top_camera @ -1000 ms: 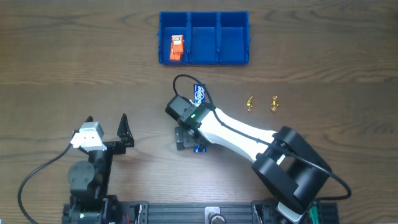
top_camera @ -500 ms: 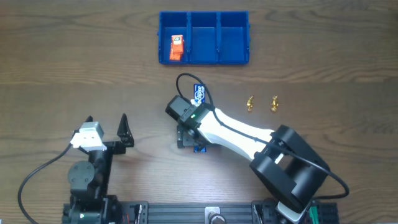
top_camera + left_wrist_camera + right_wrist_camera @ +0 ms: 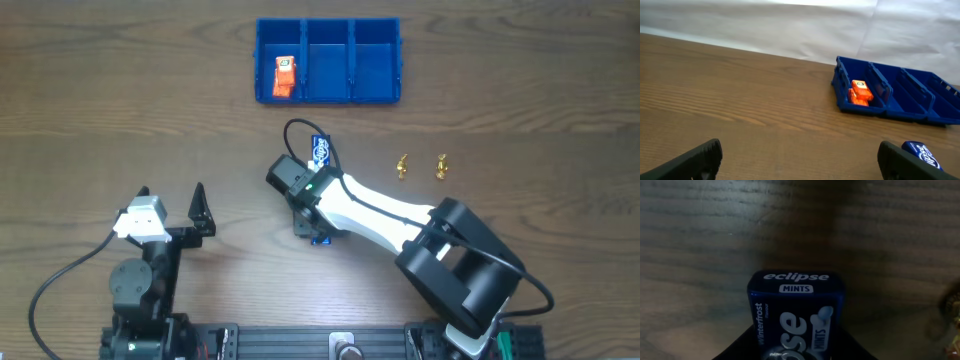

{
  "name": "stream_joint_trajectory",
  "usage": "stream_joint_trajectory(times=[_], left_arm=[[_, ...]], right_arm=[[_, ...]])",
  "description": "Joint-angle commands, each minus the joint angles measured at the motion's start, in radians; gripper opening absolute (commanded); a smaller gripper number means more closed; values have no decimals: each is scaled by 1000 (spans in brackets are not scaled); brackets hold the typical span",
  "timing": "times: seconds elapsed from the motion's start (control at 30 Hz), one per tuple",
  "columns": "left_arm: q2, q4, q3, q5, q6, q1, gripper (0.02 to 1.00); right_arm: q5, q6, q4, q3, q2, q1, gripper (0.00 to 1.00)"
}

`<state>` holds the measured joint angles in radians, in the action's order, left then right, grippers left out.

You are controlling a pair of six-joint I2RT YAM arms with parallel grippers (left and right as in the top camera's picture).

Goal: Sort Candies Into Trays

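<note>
worktop (image 3: 120, 90): brown wood-grain surface.
mint tin (image 3: 796, 312): dark blue, flat on the worktop, gripped by the right end effector (image 3: 312, 232).
blue packet (image 3: 321, 152): just beyond the end effector.
tray (image 3: 328, 99): blue, three compartments, farther beyond the packet.
gold candy (image 3: 402, 166): off to the end effector's side.
second gold candy (image 3: 441, 166): near the first, farther out, not touching.

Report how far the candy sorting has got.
Done: two orange candies lie in the blue tray's leftmost compartment, seen from the top view. In hand: the right gripper is shut on a mint tin on the table. Left: that tin, the loose mint tin and two gold candies, all outside the tray.
</note>
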<state>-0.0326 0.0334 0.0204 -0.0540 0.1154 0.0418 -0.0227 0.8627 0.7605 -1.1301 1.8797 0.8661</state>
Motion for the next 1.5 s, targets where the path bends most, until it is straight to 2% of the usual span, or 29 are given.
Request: stream_joint_trajectory(times=[0.03,0.13,0.2,0.3,0.37,0.47,0.57,0.73,1.07,1.1,1.13,1.17,1.2,1.23,1.3,1.37,1.5], left_arm=[[4,42,-15,2,4,-2,998],[4,42,-15,2,4,-2,998],[4,42,-15,2,4,-2,996],[4,42,-15,2,4,-2,996],[4,42,-15,2,4,-2,996],[4,42,-15,2,4,-2,998],[4,42,-15,2,4,-2,998],[4,42,-15,2,4,-2,998],[4,42,-15,2,4,-2,998],[4,42,-15,2,4,-2,998],[4,42,-15,2,4,-2,998],[4,42,-15,2,4,-2,998],[4,42,-15,2,4,-2,998],[4,42,-15,2,4,-2,998],[4,42,-15,2,4,-2,996],[4,42,-15,2,4,-2,998],[4,42,-15,2,4,-2,996]], right_arm=[[-30,0,-3,-5,-18,10,310],[-103,-39,83,-69,-140,15,292],[-211,-91,220,-222,-220,-5,264],[-300,-208,376,-519,-192,-89,264],[-299,-333,398,-750,-96,-184,259],[-299,-410,349,-968,57,-277,259],[-270,-476,190,-1074,224,-348,222],[-221,-479,37,-1073,391,-392,222],[-219,-494,7,-1068,439,-402,266],[-220,-495,6,-1068,439,-404,286],[-220,-502,2,-1068,439,-404,360],[-220,-505,-4,-1068,439,-404,538],[-220,-506,-9,-1069,439,-404,625],[-223,-508,-12,-1069,439,-404,671],[-223,-546,-8,-1071,436,-404,737],[-223,-550,29,-1071,408,-404,752],[-219,-472,235,-1062,226,-350,768]])
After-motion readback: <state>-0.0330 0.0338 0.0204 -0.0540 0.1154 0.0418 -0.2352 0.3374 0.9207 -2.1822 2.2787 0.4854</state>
